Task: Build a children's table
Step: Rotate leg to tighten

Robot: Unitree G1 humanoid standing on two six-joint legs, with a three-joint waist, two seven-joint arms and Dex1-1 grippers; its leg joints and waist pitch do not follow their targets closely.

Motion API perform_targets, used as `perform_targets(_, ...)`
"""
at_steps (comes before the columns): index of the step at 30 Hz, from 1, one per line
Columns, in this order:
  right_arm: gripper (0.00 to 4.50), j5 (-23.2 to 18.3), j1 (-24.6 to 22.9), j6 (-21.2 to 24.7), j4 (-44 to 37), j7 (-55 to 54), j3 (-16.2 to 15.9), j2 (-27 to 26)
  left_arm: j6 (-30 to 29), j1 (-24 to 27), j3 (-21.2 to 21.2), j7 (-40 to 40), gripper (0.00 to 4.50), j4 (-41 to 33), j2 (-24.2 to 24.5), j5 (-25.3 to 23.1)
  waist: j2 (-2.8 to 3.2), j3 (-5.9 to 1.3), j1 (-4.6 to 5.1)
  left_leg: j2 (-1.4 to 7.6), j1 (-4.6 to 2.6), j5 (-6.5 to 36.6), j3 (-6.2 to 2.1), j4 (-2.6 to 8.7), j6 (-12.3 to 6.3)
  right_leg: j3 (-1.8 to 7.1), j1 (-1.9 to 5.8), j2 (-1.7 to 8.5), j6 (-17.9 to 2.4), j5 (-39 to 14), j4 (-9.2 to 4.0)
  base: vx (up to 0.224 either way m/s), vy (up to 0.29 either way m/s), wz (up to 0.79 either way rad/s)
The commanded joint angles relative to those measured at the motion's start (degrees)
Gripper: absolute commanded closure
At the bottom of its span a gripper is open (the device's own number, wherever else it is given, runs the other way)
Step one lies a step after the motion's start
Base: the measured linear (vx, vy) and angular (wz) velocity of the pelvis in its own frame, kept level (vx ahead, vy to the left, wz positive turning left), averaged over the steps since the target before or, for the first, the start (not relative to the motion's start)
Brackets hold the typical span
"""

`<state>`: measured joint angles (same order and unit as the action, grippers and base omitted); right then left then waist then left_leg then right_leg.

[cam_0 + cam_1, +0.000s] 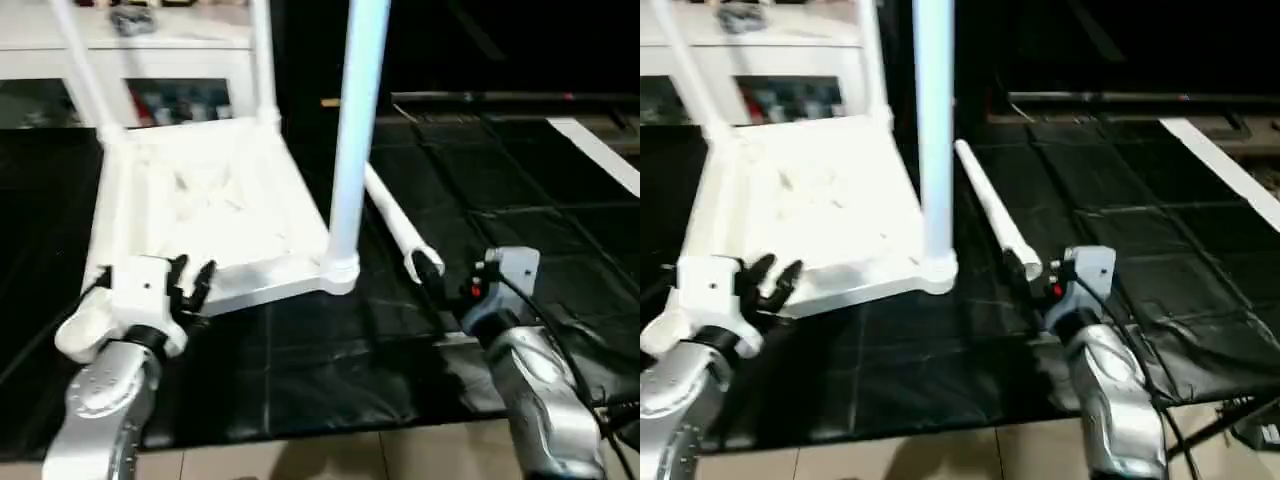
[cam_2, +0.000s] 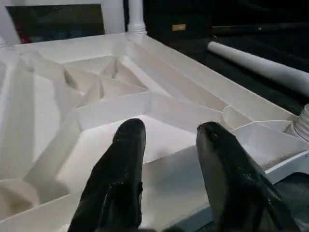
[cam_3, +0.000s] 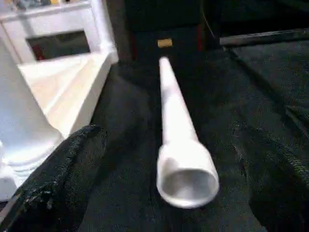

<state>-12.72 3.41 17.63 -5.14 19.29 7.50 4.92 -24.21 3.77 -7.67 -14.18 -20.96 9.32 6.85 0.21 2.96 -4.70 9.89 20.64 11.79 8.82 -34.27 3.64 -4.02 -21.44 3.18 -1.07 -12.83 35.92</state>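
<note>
Black sheeting [image 1: 330,350] covers the work surface, with a strip of pale floor [image 1: 350,455] at the near edge and a white glass-door cabinet [image 1: 150,70] behind. On the sheeting lies the white plastic rectangular tabletop [image 1: 210,210], ribbed underside up. Three white round tube legs stand in its corner sockets: the near right leg [image 1: 355,130] and two at the far corners [image 1: 262,60] [image 1: 85,70]. The left gripper [image 1: 192,283] is at the top's near edge, its two black fingers [image 2: 120,179] spread apart and holding nothing. The fourth long white tapered tube leg [image 3: 176,130] lies loose on the sheeting just right of the tabletop, hollow wide end toward the robot. The right gripper [image 1: 430,270] sits at that end, fingers apart either side; whether they touch the tube seems doubtful.
</note>
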Motion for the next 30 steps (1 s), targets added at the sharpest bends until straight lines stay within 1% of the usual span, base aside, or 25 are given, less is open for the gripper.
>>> perform_targets(1,0.00,1.1,-0.9,3.3,-1.5,1.7,-3.8,1.1,-0.1,0.9,0.2,0.3,2.57,-0.5,-0.1,-0.4,-0.21,-3.19,-0.05,2.96,0.34,4.8,-1.02,4.03,-2.63,3.45,2.36,4.77,-7.9,-2.1,-4.38,0.000,0.000,0.00)
perform_targets(3,0.00,2.7,-0.9,3.6,-1.8,1.9,-5.4,2.0,0.7,1.4,0.1,-0.1,2.57,-0.6,0.0,0.0,-0.14,-3.17,0.01,2.96,0.42,4.5,-0.99,3.97,-2.94,3.42,2.31,4.73,-8.2,-2.0,-4.38,0.000,0.000,0.00)
perform_targets(5,0.00,3.1,-0.7,4.1,-2.0,2.0,-6.1,2.3,1.1,1.8,-0.4,0.1,2.57,-0.7,-0.2,0.2,-0.66,-3.22,-0.34,2.49,0.89,4.3,-0.43,3.56,-5.32,4.19,2.68,6.15,-9.1,-3.2,-4.73,0.000,0.000,0.00)
perform_targets(6,0.00,2.8,-0.6,4.9,-2.3,2.0,-6.3,2.5,1.4,2.0,-0.5,0.2,2.57,-0.7,0.0,0.1,-0.94,-3.21,-1.82,0.44,4.37,1.8,-2.83,0.69,-14.97,2.18,5.49,12.66,-7.2,-7.3,-7.34,-0.013,0.024,0.32)
perform_targets(7,0.00,2.7,-0.5,5.0,-2.3,2.2,-6.5,2.6,1.6,2.1,-0.5,0.2,2.57,-0.7,0.1,0.0,-1.10,-3.21,-2.09,0.63,4.31,1.2,-3.14,-1.35,-15.82,2.94,5.24,15.03,-7.5,-9.3,-8.48,-0.013,0.024,0.32)
perform_targets(8,0.00,3.0,-0.4,5.0,-2.3,2.3,-6.8,3.0,1.8,2.1,-0.5,0.1,2.57,-0.7,0.3,0.0,-0.83,-2.98,-2.35,2.04,5.68,0.3,-4.40,-4.22,-14.92,3.43,6.15,18.88,-8.0,-11.7,-9.78,-0.017,0.059,0.62)
perform_targets(9,0.00,3.6,-0.2,4.6,-2.1,2.6,-7.3,3.5,2.1,2.2,-0.5,0.2,2.57,-0.7,0.5,0.0,-0.46,-2.72,-2.56,2.54,6.07,0.9,-4.80,-5.36,-13.66,3.68,6.36,20.35,-8.7,-13.1,-10.49,-0.031,0.107,0.47)
perform_targets(10,0.00,2.3,-0.1,4.6,-1.8,2.7,-6.6,2.8,2.9,2.1,-0.4,0.6,2.57,-0.7,1.1,-1.1,0.38,-1.98,-2.41,4.19,2.55,3.8,-4.57,-0.38,-7.99,3.71,4.44,13.57,-13.5,-17.5,-8.78,-0.031,0.107,0.47)
perform_targets(11,0.00,1.7,-0.1,4.7,-1.7,2.6,-6.1,2.4,3.2,2.1,-0.3,0.8,2.57,-0.6,1.4,-1.6,1.50,-1.95,-2.47,4.26,0.87,6.0,-4.02,2.61,-8.19,1.11,3.52,8.65,-12.7,-17.7,-7.08,-0.013,0.158,0.14)
perform_targets(12,0.00,1.0,-0.1,4.9,-1.7,2.5,-5.7,2.2,3.4,2.1,-0.1,1.1,2.57,-0.7,1.7,-2.3,2.75,-2.72,-0.88,4.46,-3.31,9.6,-3.66,4.41,-8.73,-1.37,-0.41,1.28,-9.2,-12.6,-1.34,-0.003,0.184,0.08)
perform_targets(13,0.00,0.6,-0.2,5.9,-1.9,2.2,-5.5,2.4,3.3,2.0,0.3,1.7,2.57,-0.7,2.2,-3.4,2.25,-2.73,0.12,5.37,-3.13,9.2,-4.21,4.95,-8.59,-1.22,-0.74,0.86,-7.6,-8.8,0.06,-0.003,0.184,0.08)
perform_targets(14,0.00,0.5,-0.3,5.8,-2.0,2.1,-5.3,2.5,3.2,1.9,0.5,1.6,2.57,-0.9,2.2,-3.5,2.61,-2.33,-0.68,6.20,-0.73,13.3,-4.20,6.69,-1.23,-0.46,-0.16,0.91,-4.6,-3.9,0.94,-0.028,0.191,0.18)
perform_targets(15,0.00,0.6,-0.5,4.8,-1.8,1.4,-4.8,2.5,3.1,1.9,0.8,1.5,2.57,-1.1,2.3,-3.5,2.25,-2.50,-0.20,6.96,-0.83,22.0,-5.40,8.14,9.04,0.30,0.30,1.11,-2.6,-0.8,0.55,-0.038,0.147,0.15)
perform_targets(16,0.00,1.1,-0.7,3.6,-1.6,0.8,-4.5,2.5,3.0,1.9,1.0,1.3,2.57,-1.2,2.3,-3.4,2.75,-2.54,0.12,7.51,-1.45,25.5,-6.42,8.93,13.48,0.17,-0.22,0.62,-1.9,-0.7,1.18,-0.038,0.147,0.15)
perform_targets(17,0.00,2.9,-0.9,0.0,-0.7,-0.3,-4.1,3.0,3.2,1.8,1.2,1.0,2.57,-1.2,2.4,-3.3,2.84,-2.47,0.75,8.48,-1.19,29.9,-6.74,10.03,15.06,-0.05,-0.06,0.80,0.0,-1.2,1.65,-0.046,0.073,0.08)
perform_targets(19,0.00,2.0,-1.1,-0.5,-0.3,-0.3,-2.7,2.9,2.7,1.4,0.6,0.9,2.57,-1.3,1.5,-1.7,2.41,-2.77,1.36,10.58,-1.49,31.3,-8.33,11.02,10.08,0.01,-0.28,1.12,0.7,-3.1,2.76,-0.056,-0.002,0.01)
perform_targets(20,0.00,1.3,-1.1,-0.1,-0.4,-0.5,-2.0,2.7,2.0,1.2,0.2,1.1,2.57,-1.4,1.2,-1.2,2.22,-2.81,1.59,10.63,-1.52,31.4,-8.37,10.97,7.65,0.16,-0.23,1.29,0.7,-4.0,3.13,-0.059,-0.067,-0.05)
perform_targets(21,0.00,1.3,-1.3,-0.1,-0.4,-0.8,-1.5,2.9,2.1,1.0,0.5,0.9,2.57,-1.4,1.5,-1.2,0.99,-3.09,1.99,8.34,-1.04,28.8,-7.39,9.65,-0.84,2.02,0.91,2.97,-1.0,-5.8,0.65,-0.072,-0.117,-0.06)
perform_targets(22,0.00,1.4,-1.4,-0.3,-0.5,-1.0,-1.3,3.0,2.3,0.9,0.8,0.6,2.57,-1.3,1.9,-1.5,0.44,-3.06,2.08,6.45,-0.42,28.4,-6.08,8.43,-2.20,2.83,1.28,3.80,-2.4,-5.6,-1.10,-0.072,-0.117,-0.06)
perform_targets(23,0.00,1.6,-1.4,-0.5,-0.4,-1.2,-1.2,3.1,2.6,0.9,1.1,0.4,2.57,-1.3,2.2,-1.8,-1.34,-2.89,1.37,0.02,2.38,22.0,-1.66,2.54,-3.21,4.40,2.28,7.53,-5.6,-15.1,-7.14,-0.072,-0.151,-0.12)
perform_targets(24,0.00,1.3,-1.5,-0.6,-0.5,-1.1,-1.0,2.9,2.7,0.8,1.2,0.4,2.57,-1.0,2.2,-1.8,-1.49,-3.06,0.04,-0.67,2.14,13.5,-1.35,-0.09,-3.79,5.24,2.36,9.90,-3.2,-22.0,-8.28,-0.054,-0.151,-0.22)
perform_targets(25,0.00,1.2,-1.5,-1.3,-0.5,-1.1,-0.7,2.6,3.2,0.4,1.5,0.5,2.57,-0.5,2.4,-1.9,-2.76,-2.95,-0.53,0.10,2.39,3.5,-1.66,-0.79,-3.76,5.83,1.99,10.36,4.4,-36.1,-9.27,-0.054,-0.151,-0.22)
perform_targets(26,0.00,1.2,-1.6,-1.6,-0.6,-1.0,-0.7,2.6,3.6,0.2,1.8,0.4,2.57,-0.3,2.5,-2.1,-2.46,-3.11,-0.88,0.49,3.31,1.9,-1.96,-0.05,-3.39,5.76,2.67,10.17,6.0,-37.5,-8.51,-0.046,-0.116,-0.33)
perform_targets(27,0.00,1.2,-1.6,-1.8,-0.7,-1.0,-0.8,2.6,3.9,0.1,1.9,0.3,2.57,-0.1,2.6,-2.3,-1.31,-2.81,-0.71,1.38,3.38,4.1,-1.88,3.08,-0.91,2.88,2.31,6.93,4.8,-34.5,-7.99,-0.037,-0.060,-0.35)
perform_targets(30,0.00,0.9,-1.3,-2.6,-0.9,-1.5,-0.9,2.5,4.1,-0.5,2.1,0.2,2.57,0.5,2.4,-2.1,-0.11,-2.64,-0.01,2.67,1.91,15.3,-2.34,4.58,0.54,1.44,1.59,5.35,1.2,-30.5,-7.34,-0.019,-0.026,-0.20)
